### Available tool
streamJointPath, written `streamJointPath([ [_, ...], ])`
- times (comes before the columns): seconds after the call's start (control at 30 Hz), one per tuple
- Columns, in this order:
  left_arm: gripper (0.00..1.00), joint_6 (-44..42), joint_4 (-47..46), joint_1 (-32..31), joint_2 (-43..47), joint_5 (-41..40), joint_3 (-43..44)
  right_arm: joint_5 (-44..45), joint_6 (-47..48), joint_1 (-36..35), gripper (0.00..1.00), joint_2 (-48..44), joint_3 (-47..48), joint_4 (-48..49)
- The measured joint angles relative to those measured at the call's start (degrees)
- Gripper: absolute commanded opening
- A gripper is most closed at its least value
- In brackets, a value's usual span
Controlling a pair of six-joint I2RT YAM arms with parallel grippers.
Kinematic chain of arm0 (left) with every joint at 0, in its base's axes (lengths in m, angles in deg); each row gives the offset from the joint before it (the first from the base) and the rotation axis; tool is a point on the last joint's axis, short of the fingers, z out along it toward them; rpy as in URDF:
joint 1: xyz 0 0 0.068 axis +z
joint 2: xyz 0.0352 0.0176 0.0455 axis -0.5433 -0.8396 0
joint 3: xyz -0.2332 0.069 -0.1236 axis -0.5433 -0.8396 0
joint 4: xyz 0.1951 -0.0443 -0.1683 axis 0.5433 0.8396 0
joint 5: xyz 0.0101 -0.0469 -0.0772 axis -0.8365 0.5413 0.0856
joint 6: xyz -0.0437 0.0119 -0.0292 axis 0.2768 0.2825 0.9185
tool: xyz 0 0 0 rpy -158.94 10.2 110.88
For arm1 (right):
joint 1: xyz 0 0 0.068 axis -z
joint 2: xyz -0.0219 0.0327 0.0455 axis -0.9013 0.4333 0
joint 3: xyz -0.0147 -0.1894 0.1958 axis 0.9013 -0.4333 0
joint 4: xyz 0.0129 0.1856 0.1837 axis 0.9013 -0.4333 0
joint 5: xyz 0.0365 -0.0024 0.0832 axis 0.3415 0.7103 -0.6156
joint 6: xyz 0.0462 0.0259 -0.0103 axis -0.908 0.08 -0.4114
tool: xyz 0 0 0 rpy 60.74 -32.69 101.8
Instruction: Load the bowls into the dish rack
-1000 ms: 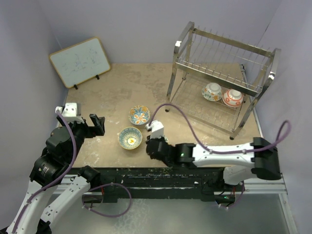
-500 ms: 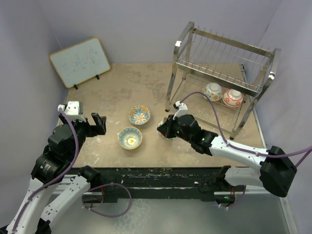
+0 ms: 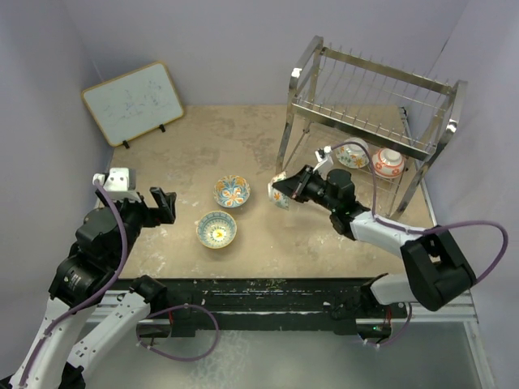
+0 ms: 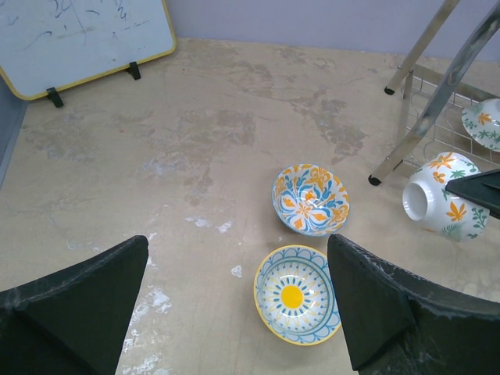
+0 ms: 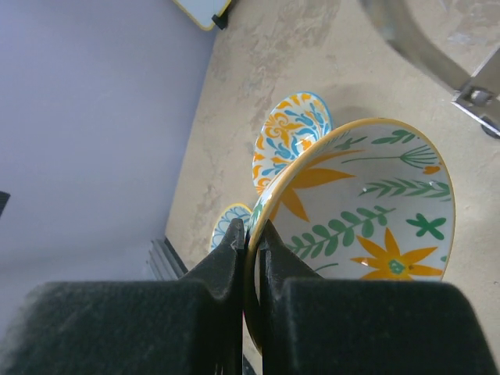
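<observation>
The right gripper (image 3: pixel 285 193) is pressed together on the rim of a bowl (image 3: pixel 279 198), one finger inside the wall and one outside, so the bowl hangs tipped on its side near the centre of the overhead view, just left of the rack (image 3: pixel 357 124) and seemingly clear of the surface (image 3: pixel 243 138). It looks like glazed ceramic: stiff, fairly light, likely slick under the pads and apt to chip if knocked against the metal. A rim pinch is the natural hold, though so thin a contact may let the bowl swing or slip, so a slow approach between the wires seems wise. The right arm stretches from the lower right of the frame diagonally up and left, its forearm low and the gripper pointing left. The left arm is folded at the left edge, its left gripper (image 3: pixel 162 207) spread wide and holding nothing, facing the blue-and-orange bowl (image 3: pixel 232 191) and the yellow-centred bowl (image 3: pixel 216 229) that sit on the surface. Two more bowls (image 3: pixel 353 152) lie in the rack's lower tier at the right
</observation>
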Motion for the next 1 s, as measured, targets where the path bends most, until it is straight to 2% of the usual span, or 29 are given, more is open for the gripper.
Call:
streamJointPath([
  [0.17, 0.99, 0.0, 0.0, 0.0, 0.0, 0.0, 0.1, -6.3, -4.8, 5.9, 0.00, 4.7, -1.0, 7.0],
  [0.43, 0.99, 0.0, 0.0, 0.0, 0.0, -0.1, 0.1, -11.2, -9.9, 15.0, 0.00, 6.4, -0.3, 15.2],
  [0.7, 0.99, -0.2, 0.0, 0.0, 0.0, -0.2, 0.1, -12.0, -15.2, 21.7, 0.00, 14.8, 3.6, 22.6],
  [1.0, 0.99, -0.9, 0.0, 0.0, 0.0, -0.3, 0.1, -7.1, -20.5, 22.4, 0.00, 23.6, 8.9, 30.4],
])
